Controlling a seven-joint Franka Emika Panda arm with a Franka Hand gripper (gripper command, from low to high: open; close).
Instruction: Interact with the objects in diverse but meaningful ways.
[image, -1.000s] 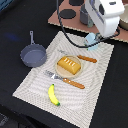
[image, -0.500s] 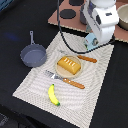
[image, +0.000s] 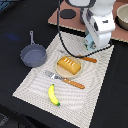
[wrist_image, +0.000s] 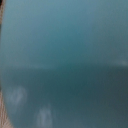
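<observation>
The gripper (image: 93, 44) sits low at the mat's (image: 35, 85) far edge, its jaws hidden by the arm's white body, so I cannot tell if they grip; the wrist view is filled by a blurred pale blue surface (wrist_image: 64, 64). At its 7 o'clock the bread loaf (image: 69, 65) lies on a plate (image: 61, 73), with a knife (image: 82, 58) between them. Beyond the bread sit a fork (image: 66, 80) and banana (image: 53, 95); the frying pan (image: 33, 54) lies at 9 o'clock, off the mat.

Lab tabletop — robot arm (image: 102, 22) over toy food on placemat (image: 35, 82).
</observation>
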